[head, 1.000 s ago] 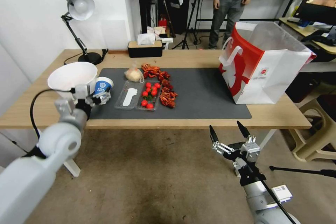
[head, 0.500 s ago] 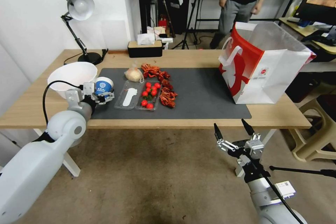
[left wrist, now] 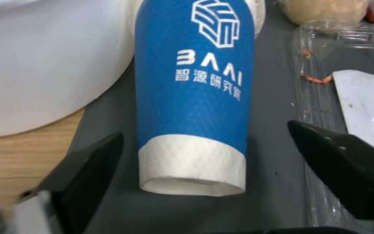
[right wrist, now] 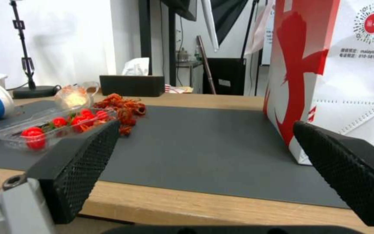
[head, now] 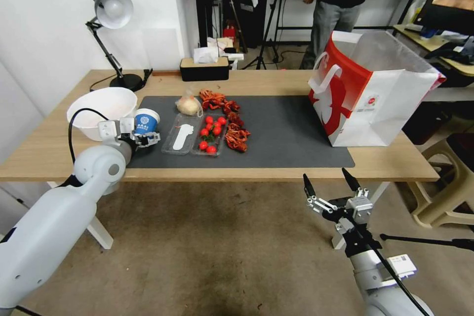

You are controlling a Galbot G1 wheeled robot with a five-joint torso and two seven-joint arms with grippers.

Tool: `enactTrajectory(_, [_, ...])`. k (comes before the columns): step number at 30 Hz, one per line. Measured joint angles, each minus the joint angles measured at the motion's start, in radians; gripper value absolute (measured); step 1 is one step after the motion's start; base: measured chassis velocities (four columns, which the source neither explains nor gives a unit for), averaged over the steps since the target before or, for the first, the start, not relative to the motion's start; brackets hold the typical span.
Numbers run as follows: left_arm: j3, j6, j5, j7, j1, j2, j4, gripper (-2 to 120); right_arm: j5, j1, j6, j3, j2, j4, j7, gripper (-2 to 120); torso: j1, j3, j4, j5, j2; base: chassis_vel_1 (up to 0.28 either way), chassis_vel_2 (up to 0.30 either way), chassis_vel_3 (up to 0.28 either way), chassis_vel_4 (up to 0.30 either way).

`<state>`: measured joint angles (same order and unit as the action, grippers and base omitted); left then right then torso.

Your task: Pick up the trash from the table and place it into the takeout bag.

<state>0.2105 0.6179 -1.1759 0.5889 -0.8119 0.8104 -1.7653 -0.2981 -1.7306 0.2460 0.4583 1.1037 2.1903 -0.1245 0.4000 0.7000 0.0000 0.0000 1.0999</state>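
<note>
Blue-and-white paper cup [head: 146, 122] on its side on mat's left end; clear bag of pale food [head: 189, 105] behind; takeout bag [head: 368, 94] upright, open, surface's right.

A paper cup [head: 146, 122] lies on its side on the mat [head: 286, 133] between a large bowl [head: 102, 108] and a tomato tray [head: 210, 139], the takeout bag [head: 370, 94] far right.

Left gripper [head: 144, 136] at paper cup [head: 145, 122] on table [head: 276, 81].
</note>
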Motion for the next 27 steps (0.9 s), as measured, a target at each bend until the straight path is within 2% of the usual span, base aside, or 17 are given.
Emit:
enactTrajectory(3, [0.002,-0.006,-0.013,0.015,0.007,0.011,0.023,81,0.002,-0.001,0.001,0.000,0.003,-0.001,-0.001,100,0.000,0.000,0.0000,-0.0001,0.000,0.000,0.000,0.000,0.000])
enactTrajectory(4, [0.002,-0.006,-0.013,0.015,0.007,0.011,0.023,81,0.002,-0.001,0.001,0.000,0.003,-0.001,-0.001,100,0.000,0.000,0.0000,-0.0001,0.000,0.000,0.000,0.000,0.000])
enactTrajectory(6, [0.003,-0.018,-0.016,0.018,0.008,0.014,0.034,71,0.005,-0.004,0.002,0.000,0.006,-0.002,-0.001,100,0.000,0.000,0.0000,0.0000,0.000,0.000,0.000,0.000,0.000])
enactTrajectory(8, [0.004,-0.019,-0.017,0.018,0.009,0.015,0.036,68,0.005,-0.005,0.002,0.000,0.006,-0.002,-0.001,100,0.000,0.000,0.0001,0.0000,0.000,0.000,0.000,0.000,0.000])
enactTrajectory(12, [0.009,-0.040,-0.026,0.023,0.014,0.020,0.046,48,0.009,-0.006,0.002,0.000,0.008,-0.002,-0.001,100,0.000,0.000,0.0000,0.0000,0.000,0.000,0.000,0.000,0.000])
enactTrajectory(13, [0.009,-0.040,-0.026,0.023,0.014,0.020,0.046,48,0.009,-0.006,0.002,0.000,0.008,-0.002,-0.001,100,0.000,0.000,0.0000,0.0000,0.000,0.000,0.000,0.000,0.000])
enactTrajectory(16, [0.015,-0.057,-0.023,0.020,0.005,0.021,0.039,34,0.012,-0.006,0.002,0.000,0.008,-0.002,-0.002,100,0.000,0.000,-0.0001,0.0000,0.000,0.000,0.000,0.000,0.000])
enactTrajectory(17, [0.015,-0.057,-0.023,0.020,0.005,0.021,0.039,34,0.012,-0.006,0.002,0.000,0.008,-0.002,-0.002,100,0.000,0.000,-0.0001,0.0000,0.000,0.000,0.000,0.000,0.000])
enactTrajectory(21, [0.033,-0.083,-0.002,-0.010,-0.035,0.020,0.000,21,0.019,-0.007,0.002,-0.007,0.013,-0.004,-0.002,100,0.000,0.000,0.0000,-0.0001,0.000,0.000,0.000,0.000,0.000])
enactTrajectory(22, [0.033,-0.083,-0.002,-0.010,-0.035,0.020,0.000,21,0.019,-0.007,0.002,-0.007,0.013,-0.004,-0.002,100,0.000,0.000,0.0000,-0.0001,0.000,0.000,0.000,0.000,0.000])
enactTrajectory(25, [0.046,-0.110,0.019,-0.047,-0.063,0.015,-0.041,15,0.022,-0.008,0.002,-0.009,0.015,-0.005,-0.002,100,0.000,0.000,0.0000,-0.0001,0.000,0.000,0.000,0.000,0.000])
enactTrajectory(27, [0.053,-0.154,0.056,-0.098,-0.085,0.007,-0.084,11,0.024,-0.008,0.002,-0.010,0.018,-0.006,-0.002,100,0.000,0.000,0.0000,-0.0001,0.000,0.000,0.000,0.000,0.000])
